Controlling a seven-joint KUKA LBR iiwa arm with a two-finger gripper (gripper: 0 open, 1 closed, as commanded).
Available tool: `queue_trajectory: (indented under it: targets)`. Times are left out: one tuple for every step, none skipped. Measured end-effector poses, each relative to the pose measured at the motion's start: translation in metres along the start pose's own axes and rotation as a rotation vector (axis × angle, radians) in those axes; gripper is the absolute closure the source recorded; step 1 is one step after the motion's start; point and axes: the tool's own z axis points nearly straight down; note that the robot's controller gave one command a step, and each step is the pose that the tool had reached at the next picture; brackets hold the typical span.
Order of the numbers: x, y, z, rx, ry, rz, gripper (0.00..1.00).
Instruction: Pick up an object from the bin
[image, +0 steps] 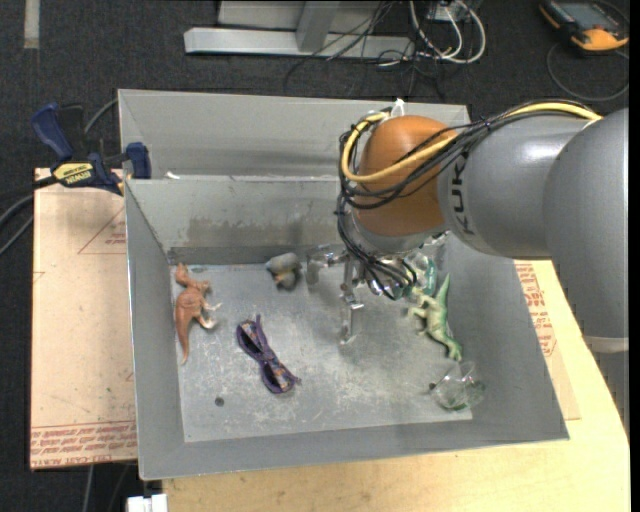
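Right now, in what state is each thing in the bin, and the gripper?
Orange dinosaur: lying at the left of the bin.
Purple sunglasses: lying flat, left of the gripper.
Grey lump: resting at the back.
Green dinosaur: lying right of the gripper.
Clear plastic piece: lying at the front right.
Gripper: over bare floor, mid-bin.

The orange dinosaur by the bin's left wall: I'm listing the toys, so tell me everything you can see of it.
The orange dinosaur is a small toy, plastic by its look, long-tailed. It lies flat on the bin floor near the left wall, head toward the far wall, tail toward the near one. Nothing but the floor touches it; the purple sunglasses lie apart, to the right.
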Motion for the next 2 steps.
queue_trajectory:
  targets:
    - [-0.040, 0.059, -0.015, 0.000, -0.002, 0.042, 0.00]
    - [-0.054, 0.095, -0.016, -0.001, -0.005, 0.024, 0.00]
